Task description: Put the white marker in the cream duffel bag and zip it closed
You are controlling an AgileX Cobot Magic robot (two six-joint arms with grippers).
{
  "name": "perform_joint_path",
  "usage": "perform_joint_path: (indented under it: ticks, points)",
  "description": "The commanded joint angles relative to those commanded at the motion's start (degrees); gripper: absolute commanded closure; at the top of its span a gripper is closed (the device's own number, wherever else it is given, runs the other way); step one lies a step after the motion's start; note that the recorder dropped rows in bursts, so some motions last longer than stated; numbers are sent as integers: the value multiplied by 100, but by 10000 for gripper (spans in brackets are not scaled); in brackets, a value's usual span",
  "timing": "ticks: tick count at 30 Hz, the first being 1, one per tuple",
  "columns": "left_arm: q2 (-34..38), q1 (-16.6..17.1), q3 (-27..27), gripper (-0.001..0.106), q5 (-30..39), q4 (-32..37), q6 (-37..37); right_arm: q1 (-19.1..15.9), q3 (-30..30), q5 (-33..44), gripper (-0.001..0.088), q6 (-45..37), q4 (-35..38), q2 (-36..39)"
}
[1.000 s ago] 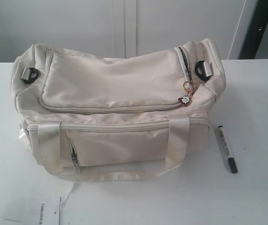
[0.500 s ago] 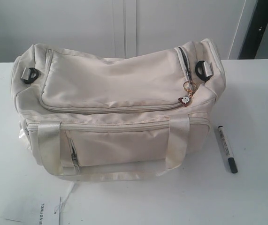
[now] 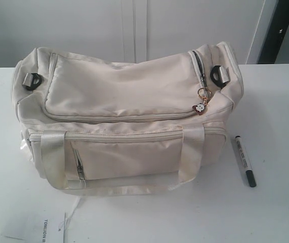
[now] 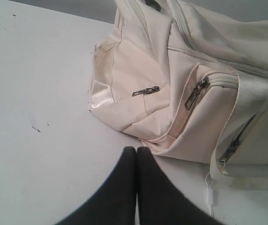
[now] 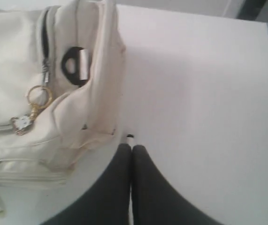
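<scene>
Both claws are seen pressed together and empty. The left claw [image 4: 136,151] is held over the counter [image 4: 40,93], with one end of the duffel bag [image 4: 185,89] just ahead of its tips. The right claw [image 5: 132,147] is held beside the bag's other end. The marker [image 3: 245,161] lies flat on the counter. Just ahead of the right claw's tips only a dark speck, probably the marker's end, is shown. The marker is judged light, stiff, smooth and apt to roll, so a grip across the mid-barrel is advised. The bag is judged soft, and a short gap is seen at its zip [image 5: 44,42].
</scene>
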Motion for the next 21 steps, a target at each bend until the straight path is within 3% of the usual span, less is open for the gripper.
perform_joint_path:
  ticks: [4,11,14,21]
  points:
    - [0,0,0,1053,0,0,0,0,-316,23,806,-369,438,495]
    - [0,0,0,1053,-12,0,0,0,-845,23,455,-393,829,1331]
    - [0,0,0,1053,-80,0,0,0,-993,-19,405,-531,962,1633]
    - [0,0,0,1053,-815,0,0,0,-1256,-317,403,-874,1372,2248]
